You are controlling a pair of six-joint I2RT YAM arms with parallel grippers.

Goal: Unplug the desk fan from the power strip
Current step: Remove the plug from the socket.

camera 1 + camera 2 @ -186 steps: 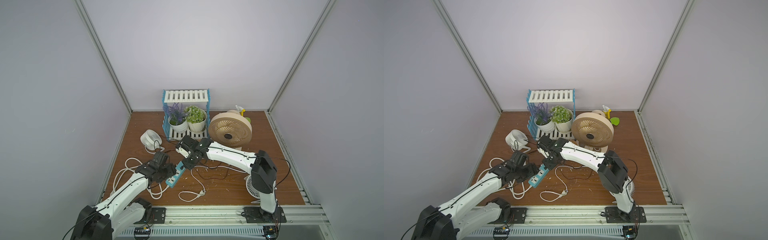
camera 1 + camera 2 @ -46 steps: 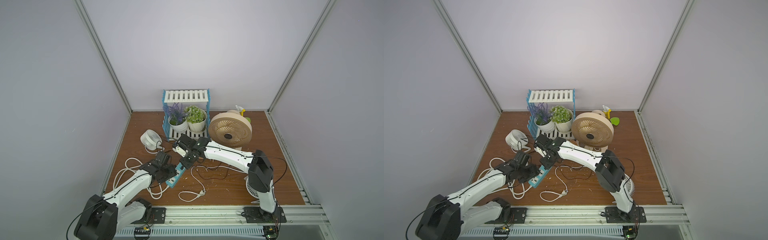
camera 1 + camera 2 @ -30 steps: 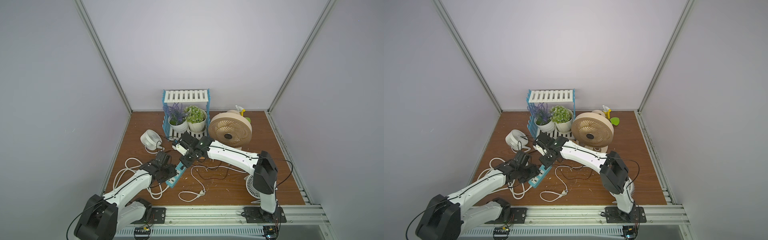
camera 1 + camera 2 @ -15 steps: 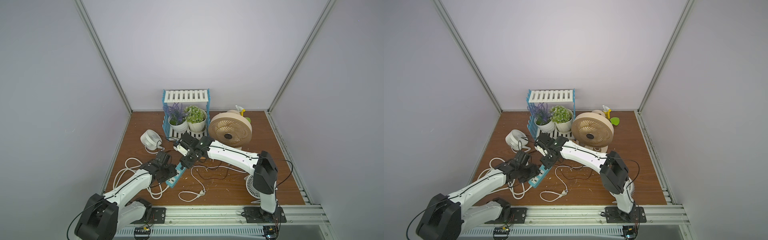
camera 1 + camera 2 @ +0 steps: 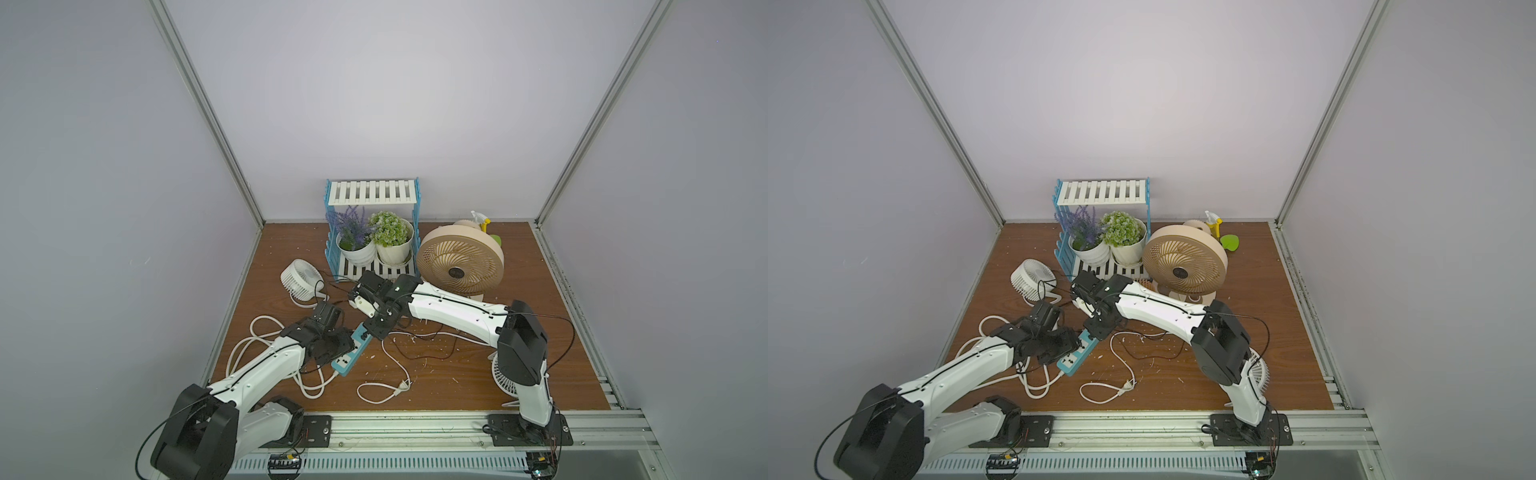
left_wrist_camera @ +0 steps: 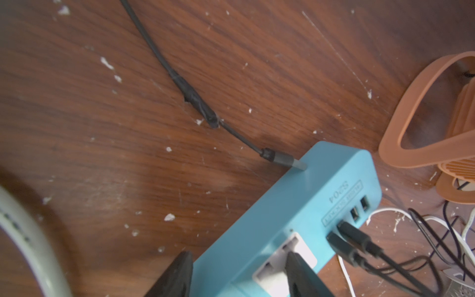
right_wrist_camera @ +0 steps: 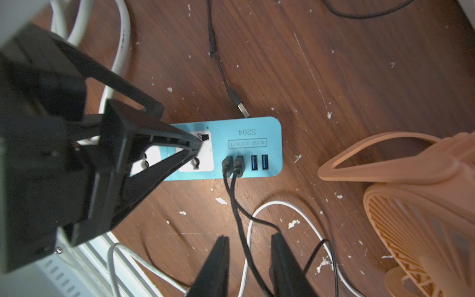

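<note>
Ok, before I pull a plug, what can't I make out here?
- Which fan each plugged black USB cable feeds: both leave the right wrist view's edge, too thin in both top views.
- The power strip's cord end: the left end effector covers it in the right wrist view; the left wrist view's edge cuts it off.

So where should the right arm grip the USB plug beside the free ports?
The USB plug's housing, not the cable. Probably from above, jaws across the power strip's width: it stands up from the top face, with the neighbouring plug tight alongside.
</note>
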